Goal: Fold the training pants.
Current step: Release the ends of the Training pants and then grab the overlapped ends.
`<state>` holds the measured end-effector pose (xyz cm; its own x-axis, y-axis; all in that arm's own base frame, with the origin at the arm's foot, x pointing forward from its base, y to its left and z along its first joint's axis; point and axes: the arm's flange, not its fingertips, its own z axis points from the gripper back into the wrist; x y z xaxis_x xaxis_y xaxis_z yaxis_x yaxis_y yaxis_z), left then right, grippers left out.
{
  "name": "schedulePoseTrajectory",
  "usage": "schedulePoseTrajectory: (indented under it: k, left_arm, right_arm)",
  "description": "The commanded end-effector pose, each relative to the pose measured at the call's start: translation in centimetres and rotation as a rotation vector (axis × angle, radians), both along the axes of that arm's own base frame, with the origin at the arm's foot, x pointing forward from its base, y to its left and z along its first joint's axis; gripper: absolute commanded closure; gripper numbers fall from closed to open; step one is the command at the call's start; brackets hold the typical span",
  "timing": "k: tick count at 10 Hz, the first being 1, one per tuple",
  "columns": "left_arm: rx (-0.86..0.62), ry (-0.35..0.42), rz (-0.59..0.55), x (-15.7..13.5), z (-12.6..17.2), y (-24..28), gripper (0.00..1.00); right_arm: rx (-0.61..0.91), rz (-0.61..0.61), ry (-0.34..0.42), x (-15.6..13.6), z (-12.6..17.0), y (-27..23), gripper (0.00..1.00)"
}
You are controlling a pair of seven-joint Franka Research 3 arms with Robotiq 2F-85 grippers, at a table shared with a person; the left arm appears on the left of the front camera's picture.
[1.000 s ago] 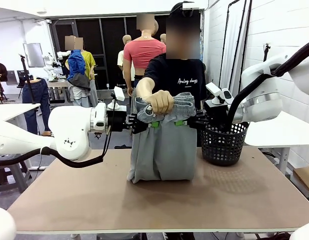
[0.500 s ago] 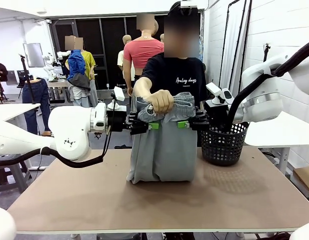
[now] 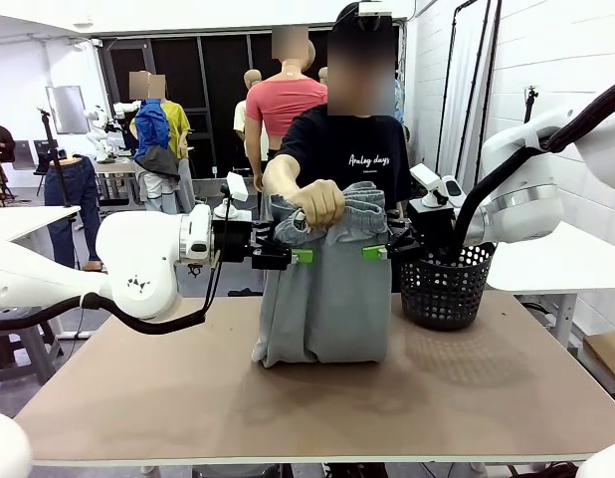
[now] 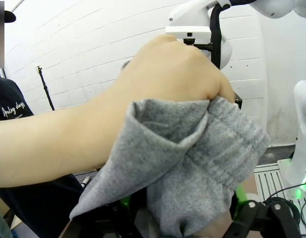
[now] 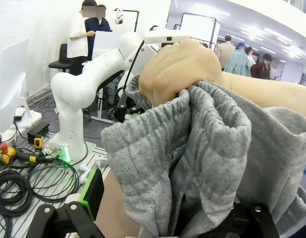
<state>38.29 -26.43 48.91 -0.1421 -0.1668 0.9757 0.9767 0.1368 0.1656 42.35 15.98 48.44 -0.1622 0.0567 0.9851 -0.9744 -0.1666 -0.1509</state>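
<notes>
The training pants (image 3: 322, 299) are light grey and hang upright, their lower end resting on the table (image 3: 317, 388). A person's hand (image 3: 317, 203) grips the bunched waistband (image 3: 359, 204) from above. My left gripper (image 3: 296, 251) stands open at the pants' left edge just under the waistband. My right gripper (image 3: 379, 247) stands open at the right edge at the same height. In the left wrist view the grey cloth (image 4: 202, 163) hangs between the spread green pads (image 4: 124, 201) of the left gripper (image 4: 182, 210). The right wrist view has the cloth (image 5: 202, 163) between the wide fingers (image 5: 91, 191) of the right gripper (image 5: 170, 215).
A black mesh basket (image 3: 445, 284) stands on the table right of the pants, close behind my right gripper. The person (image 3: 352, 149) stands at the far side. The brown tabletop in front of the pants is bare.
Both grippers have gone from shut on the pants' upper edges to open, their green pads spreading outward. The person's hand keeps hold of the waistband and the pants stay hanging.
</notes>
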Motion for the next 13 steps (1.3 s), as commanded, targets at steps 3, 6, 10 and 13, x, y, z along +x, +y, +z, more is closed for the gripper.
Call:
schedulePoseTrajectory:
  k: [3, 6, 10, 13]
  left_arm:
    - [0.000, -0.004, 0.023, -0.1, -0.1, -0.1, 0.00]
    - [-0.001, -0.021, 0.065, -0.6, -0.4, 0.6, 0.00]
    - [-0.003, -0.037, 0.125, -1.7, -0.7, 2.6, 0.00]
    - [-0.010, -0.049, 0.159, -2.2, -0.5, 3.7, 0.00]
  right_arm:
    - [0.019, -0.016, 0.010, 0.1, 0.3, -0.1, 0.00]
    - [0.008, -0.066, -0.012, -0.1, 0.3, -1.1, 0.00]
    - [0.000, -0.121, -0.001, -0.3, 0.1, -2.7, 0.00]
    - [0.006, -0.163, 0.001, -0.3, -0.4, -3.3, 0.00]
